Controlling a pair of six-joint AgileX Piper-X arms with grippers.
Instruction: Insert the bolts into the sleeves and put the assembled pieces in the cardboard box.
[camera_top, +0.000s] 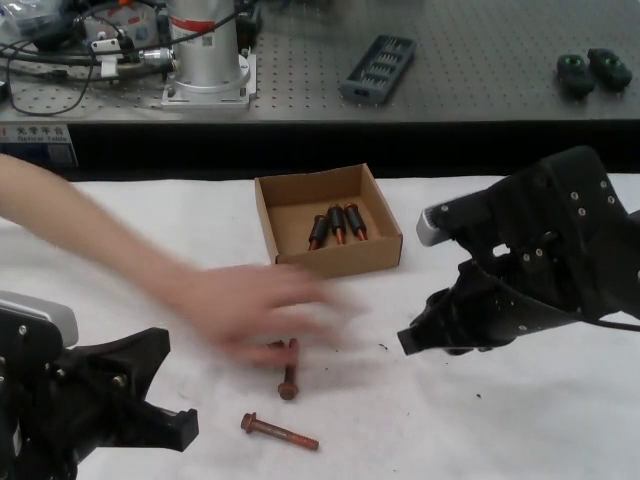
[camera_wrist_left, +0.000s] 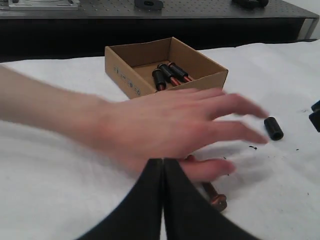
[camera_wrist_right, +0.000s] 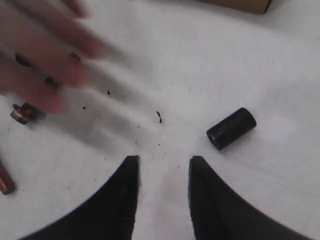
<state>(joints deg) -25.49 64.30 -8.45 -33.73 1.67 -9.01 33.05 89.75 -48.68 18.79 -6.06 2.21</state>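
A person's hand (camera_top: 250, 305) reaches in from the left edge of the desk (camera_top: 500, 420) and covers the middle of it. It hovers over one bolt (camera_top: 289, 372), whose threaded end is hidden under the fingers. You cannot tell whether the hand touches that bolt, but it is probably setting out or straightening parts for you, so hold off while it is there.

Your left gripper (camera_wrist_left: 163, 161) has its fingers pressed together with nothing between them. It sits low toward the near left corner and points at the hand. Your right gripper (camera_wrist_right: 164, 160) is spread and empty on the right side of the desk, with the loose sleeve (camera_wrist_right: 231, 128) lying on its side just beside one fingertip. That open stance suits taking the sleeve first.

A second bolt (camera_top: 278, 432) lies flat near the near edge, clear of the hand and closest to your left gripper. That makes a sensible split: bolt on the left, sleeve on the right.

The cardboard box (camera_top: 340, 256) stands toward the far edge, about midway along it. Three assembled pieces (camera_top: 337, 226) already lie side by side inside, so the task looks well along, with these loose parts left to join.
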